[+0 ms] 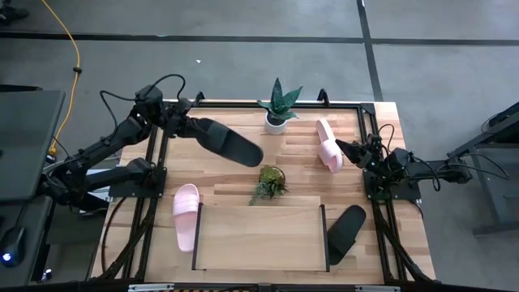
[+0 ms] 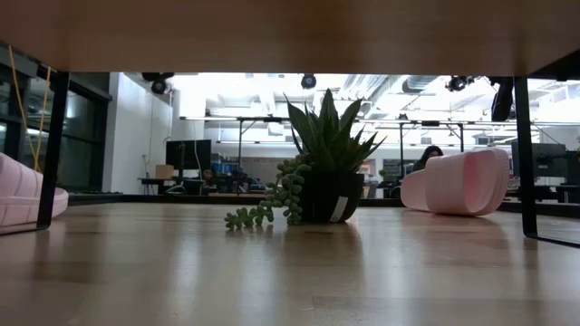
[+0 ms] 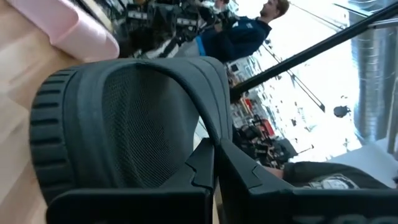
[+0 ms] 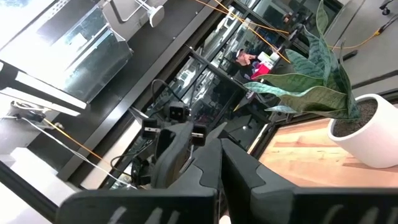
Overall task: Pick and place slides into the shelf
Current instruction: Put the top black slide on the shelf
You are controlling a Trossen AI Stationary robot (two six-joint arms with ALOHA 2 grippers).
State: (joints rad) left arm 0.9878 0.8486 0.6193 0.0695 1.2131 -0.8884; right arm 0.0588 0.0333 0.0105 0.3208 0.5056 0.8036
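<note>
The left gripper (image 1: 197, 127) is closed on the strap end of a black slide (image 1: 231, 143) and holds it above the table (image 1: 300, 166), behind the shelf (image 1: 259, 235). The right gripper (image 1: 345, 148), its fingers pressed together, is beside a pink slide (image 1: 328, 144) near the white potted plant (image 1: 278, 109). Another pink slide (image 1: 186, 215) lies just left of the shelf, another black slide (image 1: 346, 229) just right of it.

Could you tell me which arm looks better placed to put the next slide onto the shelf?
Probably the left: its gripper already holds a black slide above the table, while the right gripper sits shut beside a pink slide, holding nothing.
</note>
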